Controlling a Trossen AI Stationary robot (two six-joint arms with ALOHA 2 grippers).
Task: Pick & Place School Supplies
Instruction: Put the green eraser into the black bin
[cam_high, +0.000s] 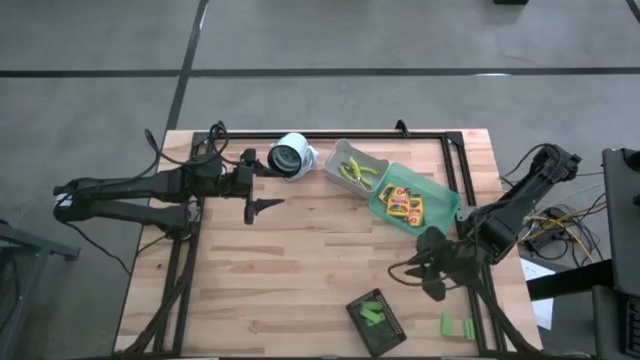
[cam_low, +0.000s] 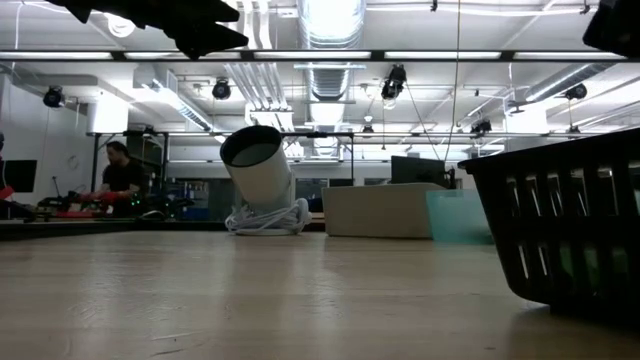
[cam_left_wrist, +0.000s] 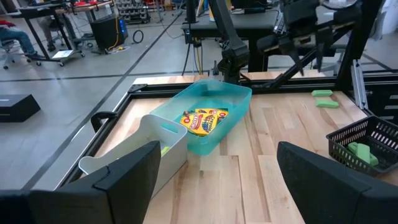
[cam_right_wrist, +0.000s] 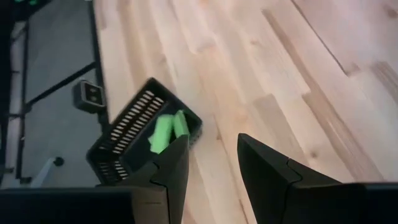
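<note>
Dark fingers (cam_right_wrist: 267, 180) of the right gripper (cam_high: 412, 268) are filling the near edge of its wrist view, standing parted with only air between them, grasping nothing. That gripper is hovering over the wooden table (cam_high: 300, 260), between the green bin (cam_high: 452, 204) and the dark tray (cam_high: 385, 332). Green blocks (cam_right_wrist: 166, 132) are lying inside the tray; two more blocks (cam_high: 458, 326) are sitting on the table just beside it. Yellow packs (cam_high: 405, 203) are resting in the green bin, and yellow-handled scissors (cam_high: 357, 171) are lying in the grey bin (cam_high: 338, 156) touching it. At the far left, the left gripper (cam_high: 262, 205) is waiting with fingers spread wide and released, near a white cylindrical lamp (cam_high: 289, 157).
</note>
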